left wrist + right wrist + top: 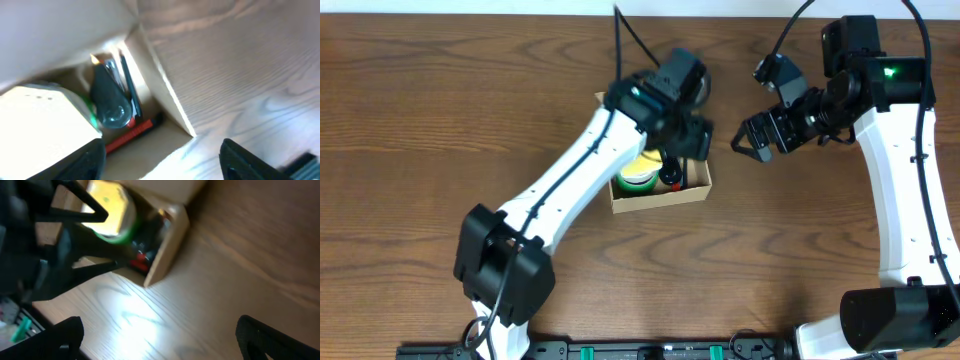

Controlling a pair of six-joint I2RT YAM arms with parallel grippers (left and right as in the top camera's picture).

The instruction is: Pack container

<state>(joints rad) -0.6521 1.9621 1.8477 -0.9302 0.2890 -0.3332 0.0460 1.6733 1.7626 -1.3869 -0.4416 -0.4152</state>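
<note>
"Container (660, 198) location?"
"Beneath my left gripper (686, 140). Its fingers are spread wide with one container corner below them, nothing gripped. A red pen (127, 136) lies inside."
"Right gripper (752, 140)?"
"Fingers apart and empty, beside the container's outer wall, not touching."

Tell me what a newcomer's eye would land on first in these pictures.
The white left arm slants across the middle of the table, its left gripper open over the open cardboard box. Inside the box a yellow and green round item stands out, with a red stick-like thing beside it. The right gripper hangs open just right of the box.
</note>
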